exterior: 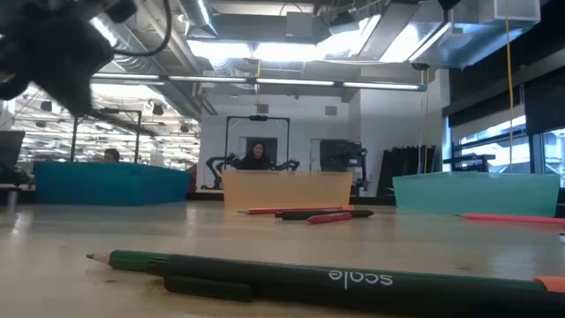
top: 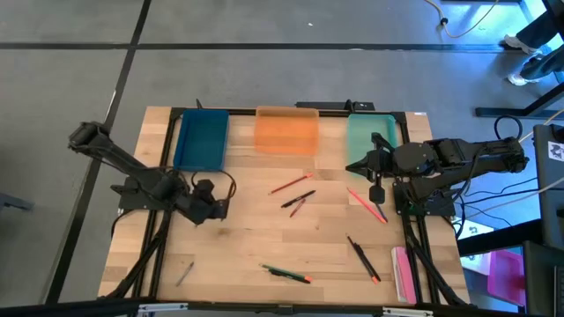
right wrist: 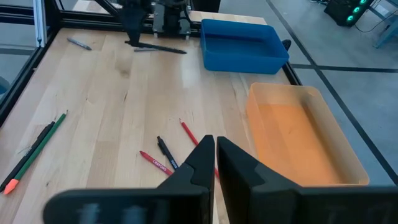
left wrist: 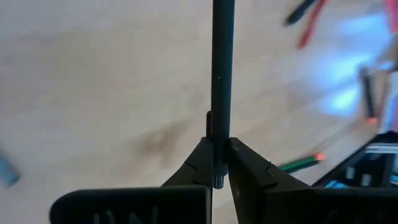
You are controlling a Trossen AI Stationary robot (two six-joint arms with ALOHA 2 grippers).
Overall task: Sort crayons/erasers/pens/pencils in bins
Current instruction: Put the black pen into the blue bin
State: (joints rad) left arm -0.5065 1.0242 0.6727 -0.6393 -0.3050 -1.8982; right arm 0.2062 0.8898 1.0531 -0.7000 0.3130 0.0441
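My left gripper (left wrist: 217, 163) is clamped on a thin dark grey pen (left wrist: 222, 74) above bare wood near the dark teal-blue plastic bin (top: 201, 139). My right gripper (right wrist: 213, 155) is closed, empty. The black pen against the green pencil (exterior: 335, 276) reads "scale"; a red crayon (right wrist: 156, 163) reads "CRAYONS".

Robotics lab, open-plan industrial hall. Exposed ceiling ducts (exterior: 159, 40) and strip lights (exterior: 291, 84) are running overhead; a grey floor (top: 264, 22) crossed by dark seams is spreading around a black-framed wooden surface (top: 256, 238). Cables (top: 493, 207) are trailing beside the rig. More robot arms on a dark frame (exterior: 256, 146) are standing across the room, and a person (exterior: 257, 156) is sitting behind them.
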